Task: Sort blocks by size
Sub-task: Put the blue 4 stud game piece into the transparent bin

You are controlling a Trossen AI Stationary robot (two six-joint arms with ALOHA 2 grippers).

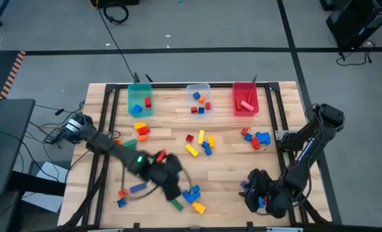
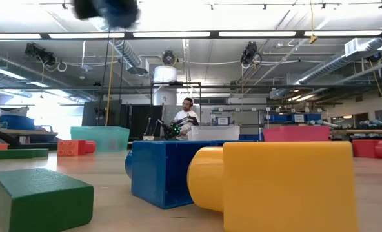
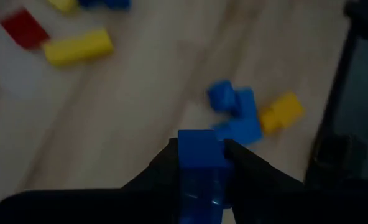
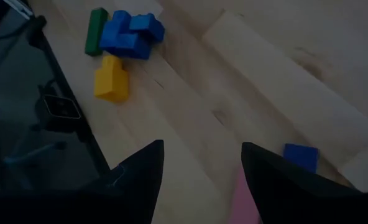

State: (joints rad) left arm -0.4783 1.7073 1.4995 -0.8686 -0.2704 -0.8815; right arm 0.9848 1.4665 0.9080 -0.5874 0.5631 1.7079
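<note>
Many coloured blocks lie scattered on the wooden table. My left gripper hangs above the table near its front, shut on a blue block. Under it lie a blue cluster and a yellow block, which fill the low view as big blue and yellow shapes. My right gripper stands open low over the table's near right part. A small blue block and a pink block lie just beyond its fingers, untouched. My left gripper pinches the blue block by two opposite sides, one finger on each. The fingers slant down toward the table. The block is lifted clear of the wood, well above the blue and yellow blocks below it.
A teal bin, a clear bin and a red bin stand in a row at the far edge, each with a few blocks. Dark frame rails run along the table's sides. A person is far behind the table.
</note>
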